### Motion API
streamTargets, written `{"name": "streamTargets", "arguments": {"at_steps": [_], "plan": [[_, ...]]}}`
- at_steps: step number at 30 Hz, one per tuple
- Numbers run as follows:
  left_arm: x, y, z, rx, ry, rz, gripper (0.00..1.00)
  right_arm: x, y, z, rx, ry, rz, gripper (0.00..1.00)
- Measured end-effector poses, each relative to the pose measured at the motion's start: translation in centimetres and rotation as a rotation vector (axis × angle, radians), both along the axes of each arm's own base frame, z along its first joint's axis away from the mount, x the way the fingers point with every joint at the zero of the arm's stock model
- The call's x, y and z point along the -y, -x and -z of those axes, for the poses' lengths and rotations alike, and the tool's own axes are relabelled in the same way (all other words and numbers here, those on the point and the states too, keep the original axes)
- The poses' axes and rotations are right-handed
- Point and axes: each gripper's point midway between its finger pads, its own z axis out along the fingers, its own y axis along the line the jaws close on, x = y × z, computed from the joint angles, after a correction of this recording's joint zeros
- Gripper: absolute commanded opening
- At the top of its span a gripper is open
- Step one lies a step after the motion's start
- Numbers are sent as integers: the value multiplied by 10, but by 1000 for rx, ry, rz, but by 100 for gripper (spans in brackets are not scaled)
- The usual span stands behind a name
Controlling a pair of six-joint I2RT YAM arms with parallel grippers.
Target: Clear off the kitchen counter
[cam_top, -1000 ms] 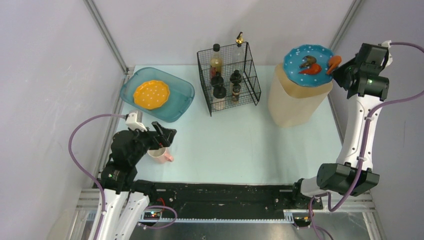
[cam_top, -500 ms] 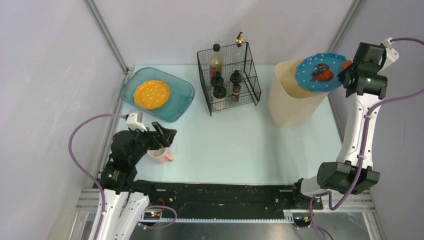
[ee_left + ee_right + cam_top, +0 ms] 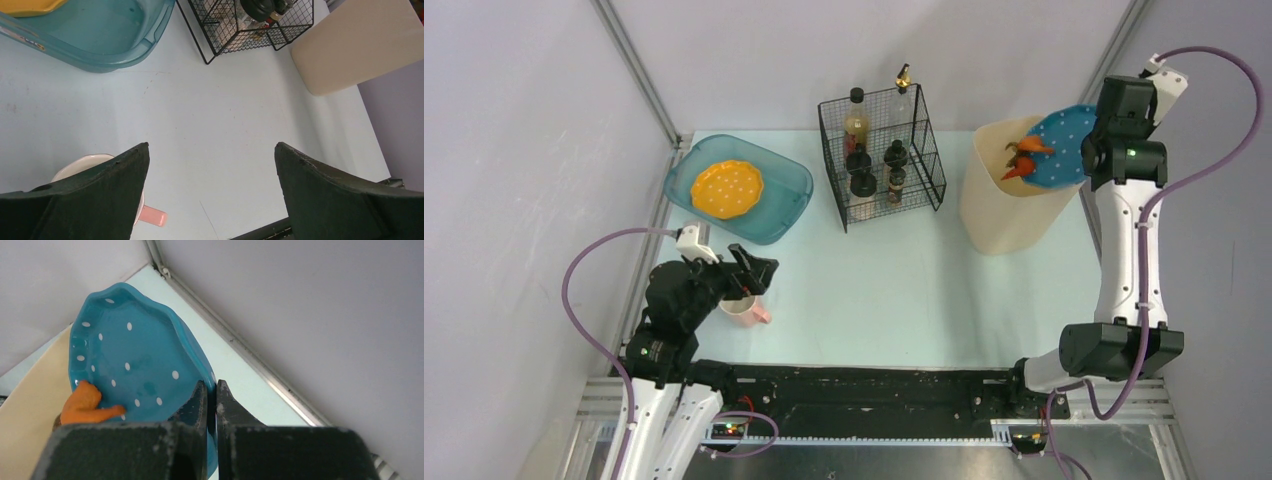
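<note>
My right gripper is shut on the rim of a blue white-dotted plate and holds it steeply tilted over the open beige bin at the back right of the pale mint kitchen counter. Orange food scraps slide at the plate's low edge above the bin. In the right wrist view the plate is pinched between the fingers, with an orange scrap at its lower left. My left gripper is open over a pink mug; the mug shows by the left finger.
A teal tub at the back left holds an orange plate. A black wire rack with several bottles stands at the back middle. A black rail runs along the front edge. Metal frame posts rise at the back corners.
My right gripper has tipped the blue plate from flat to steeply tilted over the bin and shifted it right. The scraps have slid to its low edge. The left arm has not moved.
</note>
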Motion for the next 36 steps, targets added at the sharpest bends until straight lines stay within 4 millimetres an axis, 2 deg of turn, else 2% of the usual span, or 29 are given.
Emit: {"name": "streamTargets", "arguments": {"at_steps": [10, 24, 29, 36], "plan": [[1, 1, 0, 0, 2, 8, 100, -13, -14, -20, -20, 220, -24, 0], [2, 1, 0, 0, 2, 9, 100, -47, -37, -59, 12, 542, -46, 0], [2, 1, 0, 0, 2, 9, 100, -65, -31, -84, 84, 571, -56, 0], [2, 1, 0, -1, 2, 9, 100, -114, -6, -130, 246, 536, -160, 0]]}}
